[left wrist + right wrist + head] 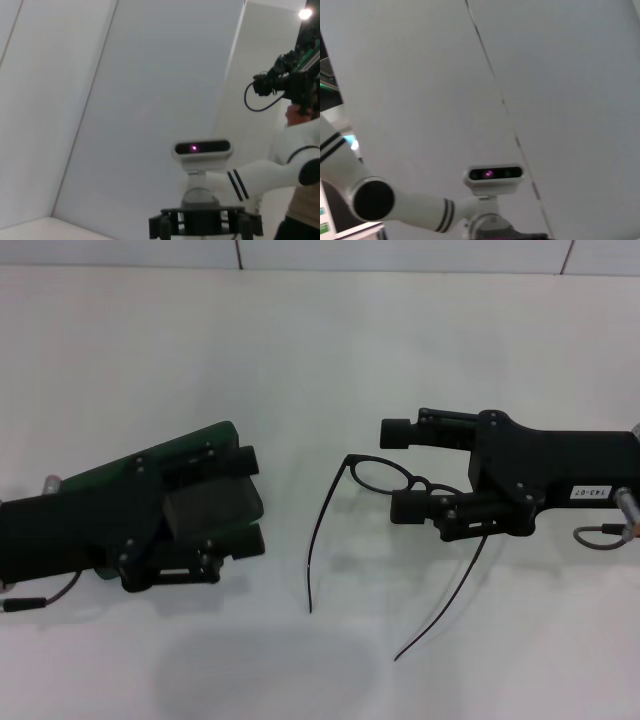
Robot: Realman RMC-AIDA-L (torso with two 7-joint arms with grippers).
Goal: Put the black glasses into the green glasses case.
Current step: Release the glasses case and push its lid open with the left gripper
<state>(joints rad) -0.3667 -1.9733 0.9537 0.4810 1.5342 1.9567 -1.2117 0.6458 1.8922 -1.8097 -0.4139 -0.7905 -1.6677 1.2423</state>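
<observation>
The black glasses (380, 475) lie on the white table with both temple arms spread toward the near edge. My right gripper (405, 468) is open high above their right half: one finger lies beyond the frame, the other covers the right lens. The green glasses case (185, 448) lies at the left, mostly hidden under my left gripper (243, 502). Only its green far edge and a dark block between the fingers show. The left fingers are open high above that block. Neither wrist view shows the glasses or the case.
The white table (320, 350) ends at a tiled wall at the back. The wrist views show pale walls and, in each, the robot's other arm with its camera (202, 148).
</observation>
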